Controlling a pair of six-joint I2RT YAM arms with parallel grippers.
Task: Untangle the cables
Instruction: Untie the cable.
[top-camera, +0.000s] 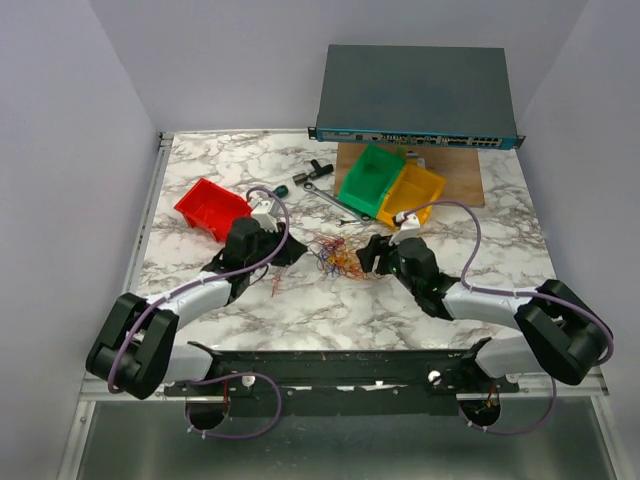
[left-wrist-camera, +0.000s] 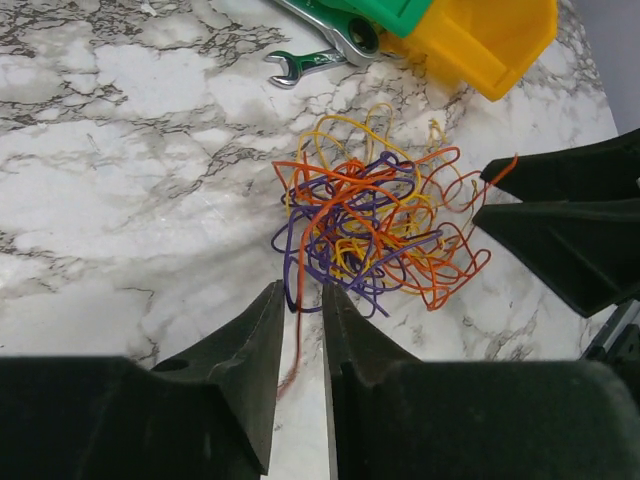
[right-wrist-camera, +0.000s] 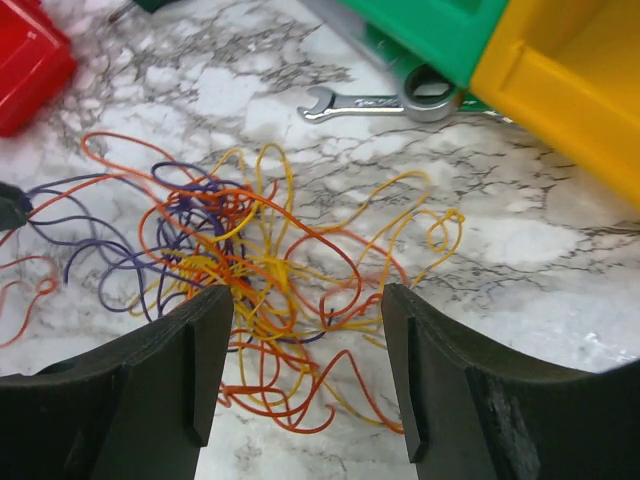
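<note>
Tangled orange, yellow, red and purple cables (top-camera: 338, 258) at centre of the top view on the marble bench (top-camera: 330, 310), left fingers (left-wrist-camera: 250, 360) barely parted, one reddish strand in their gap, right fingers (right-wrist-camera: 440, 370) released wide at the tangle's right edge

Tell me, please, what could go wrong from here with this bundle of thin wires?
1. One orange wire runs through the narrow gap of the left hand; a pull there may drag the whole knot of cables along instead of freeing one.
2. The right hand stands open at the tangle's right edge; closing there may catch several wires and tighten the knot.
3. The wrench lies near; dragged loops might snag on it.
</note>
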